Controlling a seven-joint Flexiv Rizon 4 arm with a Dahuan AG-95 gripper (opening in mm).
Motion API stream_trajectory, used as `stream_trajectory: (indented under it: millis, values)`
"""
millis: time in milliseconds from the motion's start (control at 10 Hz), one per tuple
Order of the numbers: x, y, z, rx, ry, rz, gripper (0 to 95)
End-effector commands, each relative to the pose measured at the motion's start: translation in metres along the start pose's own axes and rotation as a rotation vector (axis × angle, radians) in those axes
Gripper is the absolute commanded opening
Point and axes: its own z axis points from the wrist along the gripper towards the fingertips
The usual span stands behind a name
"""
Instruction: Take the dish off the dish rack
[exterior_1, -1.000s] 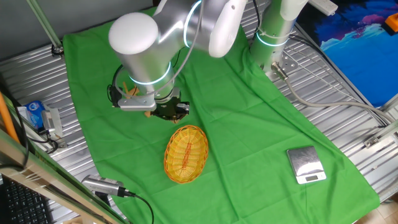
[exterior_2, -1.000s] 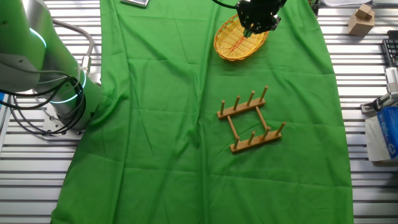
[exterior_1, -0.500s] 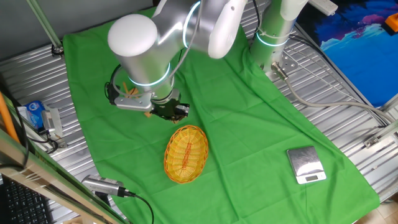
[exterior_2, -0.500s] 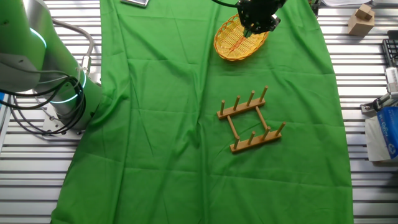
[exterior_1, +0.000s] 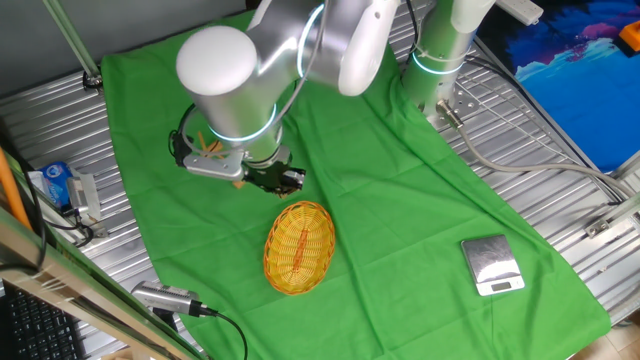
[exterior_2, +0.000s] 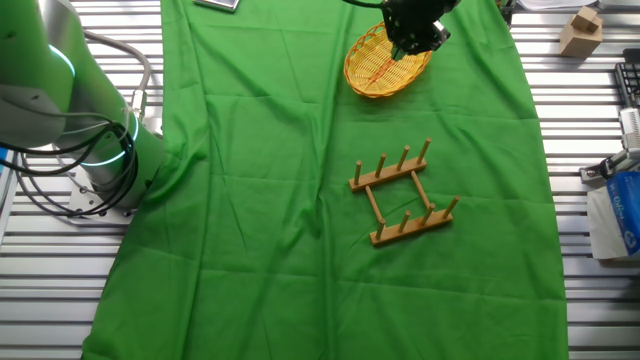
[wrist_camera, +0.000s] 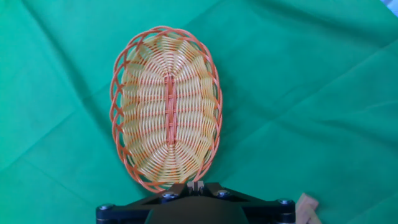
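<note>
- The dish (wrist_camera: 166, 109), an oval woven wicker basket-plate in yellow with an orange-red rim and centre streak, lies flat on the green cloth (exterior_2: 260, 200), open side up.
- It is well apart from the dish rack (exterior_2: 402, 193), which stands with all its pegs bare further along the cloth; judged from this, the dish is already off the rack and set down.
- The gripper (exterior_1: 283, 180) hangs just beside the dish's near rim, above the cloth. In the hand view its fingertips look drawn together with nothing between them, and the dish lies clear ahead of them.
- In one fixed view the rack is mostly hidden behind the arm's (exterior_1: 225, 75) big wrist joint; only a bit of light wood shows there.
- A square silver scale (exterior_1: 491, 265) sits on the cloth's far edge, well apart from the dish, and plays no part.
- Risk, as a judgement: the gripper is close to the rim, so a low sideways sweep could clip the light wicker and slide or flip it.
- A low move toward the rack could also catch a fold of the wrinkled cloth and drag both dish and rack.
- Rising straight before travelling would avoid both.
</note>
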Motion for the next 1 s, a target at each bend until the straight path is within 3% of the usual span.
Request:
stream_trajectory:
  millis: [100,300,700,1000]
  values:
    - [-0.001,-0.003,-0.001,0.000,0.000,0.014,0.0]
    - [-0.004,-0.013,-0.004,-0.007,-0.001,0.013,0.0]
    - [0.003,-0.077,0.001,-0.031,0.008,-0.052,0.0]
    - [0.008,-0.107,-0.002,-0.029,0.017,-0.108,0.0]
